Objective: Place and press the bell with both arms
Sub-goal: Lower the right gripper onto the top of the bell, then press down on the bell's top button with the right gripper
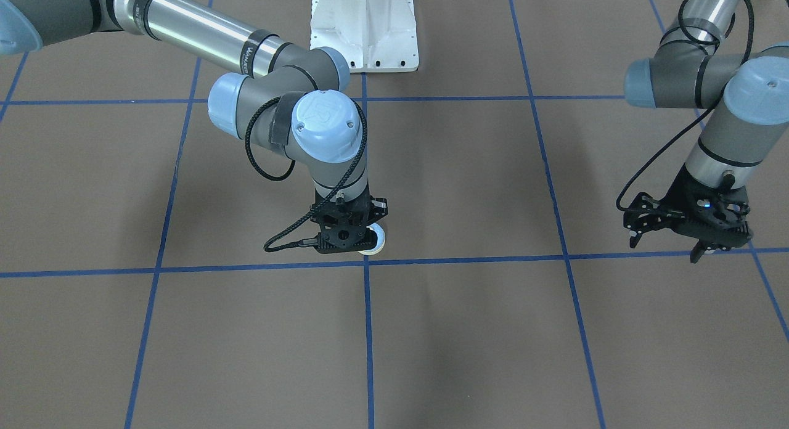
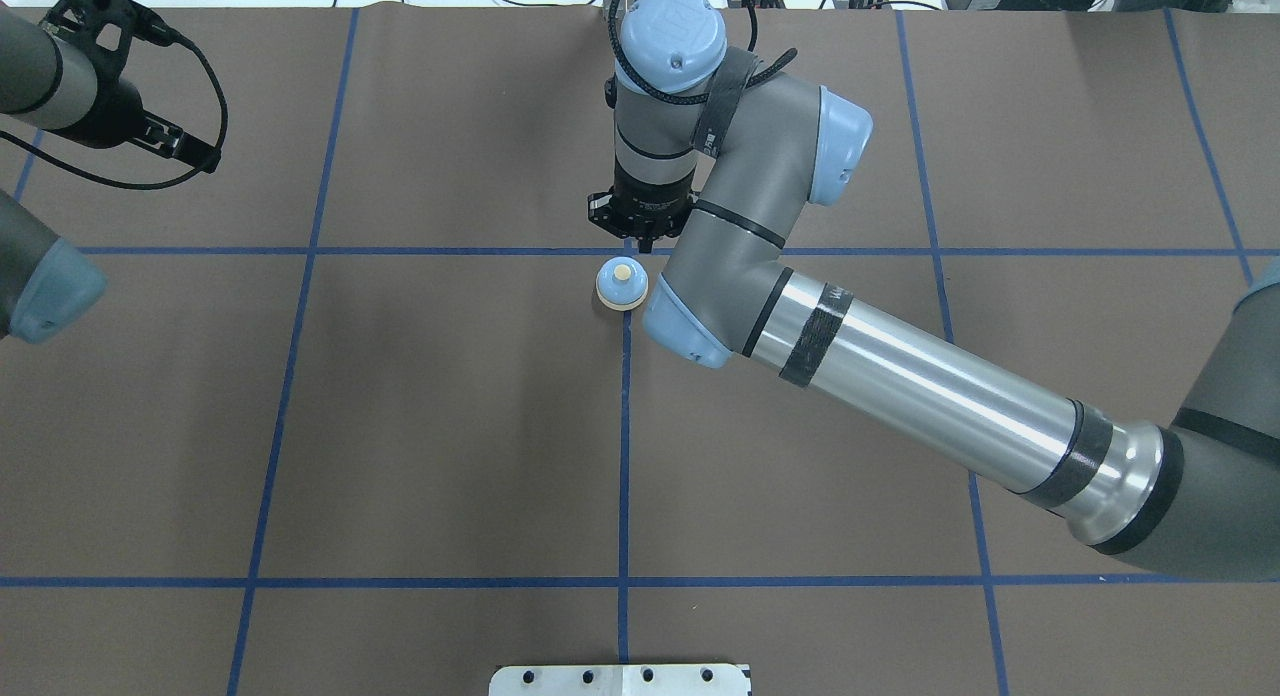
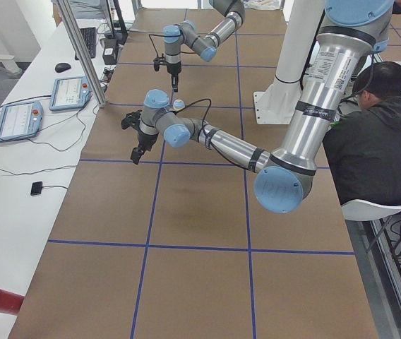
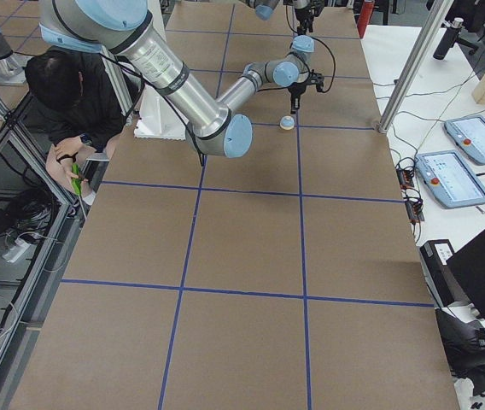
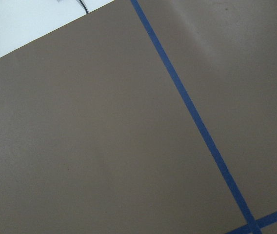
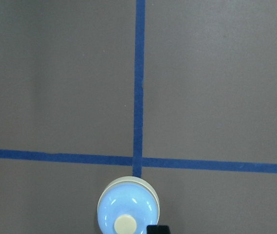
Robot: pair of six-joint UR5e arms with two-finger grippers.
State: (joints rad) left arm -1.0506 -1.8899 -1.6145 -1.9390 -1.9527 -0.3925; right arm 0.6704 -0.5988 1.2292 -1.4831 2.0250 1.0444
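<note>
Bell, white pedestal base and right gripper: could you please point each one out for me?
bell (image 2: 620, 288): overhead view, on its blue dome.
white pedestal base (image 1: 363, 22): front-facing view, on its centre rib.
right gripper (image 2: 645, 243): overhead view, at the tip of its jaws.

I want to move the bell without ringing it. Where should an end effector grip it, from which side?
Probably pinch the bell low on its blue dome, just above the cream rim, coming straight down. It stands upright and round, so any finger angle fits and the top button is spared.
</note>
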